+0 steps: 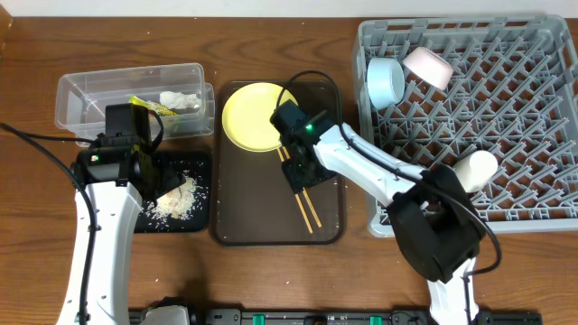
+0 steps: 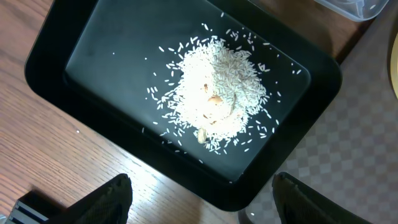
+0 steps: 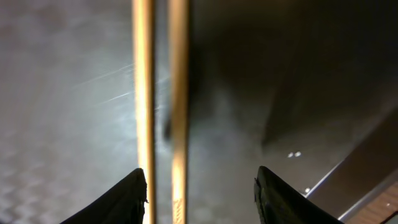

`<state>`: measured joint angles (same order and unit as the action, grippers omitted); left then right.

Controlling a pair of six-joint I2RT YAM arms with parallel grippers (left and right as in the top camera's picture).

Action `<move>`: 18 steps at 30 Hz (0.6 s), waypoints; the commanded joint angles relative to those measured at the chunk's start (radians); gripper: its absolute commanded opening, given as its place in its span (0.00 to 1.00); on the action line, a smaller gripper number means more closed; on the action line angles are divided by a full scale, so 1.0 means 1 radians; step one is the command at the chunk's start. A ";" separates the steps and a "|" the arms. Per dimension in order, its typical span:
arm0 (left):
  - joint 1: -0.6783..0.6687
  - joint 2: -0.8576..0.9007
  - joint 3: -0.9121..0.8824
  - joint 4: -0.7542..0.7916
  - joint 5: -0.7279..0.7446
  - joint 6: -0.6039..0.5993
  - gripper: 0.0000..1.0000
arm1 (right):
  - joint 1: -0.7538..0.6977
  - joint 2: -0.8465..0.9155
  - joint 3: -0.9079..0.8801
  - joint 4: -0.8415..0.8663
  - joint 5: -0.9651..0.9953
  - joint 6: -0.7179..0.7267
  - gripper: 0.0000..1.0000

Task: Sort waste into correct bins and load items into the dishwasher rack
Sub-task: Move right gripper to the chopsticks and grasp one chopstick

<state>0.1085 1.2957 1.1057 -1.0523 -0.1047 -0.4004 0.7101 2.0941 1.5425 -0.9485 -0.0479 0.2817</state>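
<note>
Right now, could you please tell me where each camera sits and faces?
Overhead: above the table, facing straight down on both arms and the dishwasher rack.
Left wrist: facing down at rice in the black tray; own fingertips at bottom.
Right wrist: close above chopsticks on the brown tray; own fingertips at bottom.
Overhead also shows the rice and chopsticks.

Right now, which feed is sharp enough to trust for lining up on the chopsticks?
Right wrist: chopsticks blurred from closeness, a pale light patch on the brown tray, right half in deep shadow. Left wrist: sharp, rice evenly lit, slight sheen on the black tray. Overhead: clear and even, the best view for the chopsticks.
</note>
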 commanded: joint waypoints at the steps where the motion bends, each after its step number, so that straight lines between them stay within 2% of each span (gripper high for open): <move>1: 0.004 -0.002 0.000 -0.010 -0.012 -0.013 0.75 | 0.010 0.036 -0.002 0.006 0.026 0.031 0.54; 8: 0.004 -0.002 0.000 -0.013 -0.012 -0.013 0.75 | 0.011 0.074 -0.004 0.006 0.027 0.037 0.53; 18: 0.004 -0.002 0.000 -0.013 -0.012 -0.013 0.75 | 0.010 0.080 -0.026 -0.025 0.111 0.145 0.21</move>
<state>0.1085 1.2957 1.1057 -1.0599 -0.1047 -0.4004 0.7101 2.1429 1.5394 -0.9699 0.0231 0.3794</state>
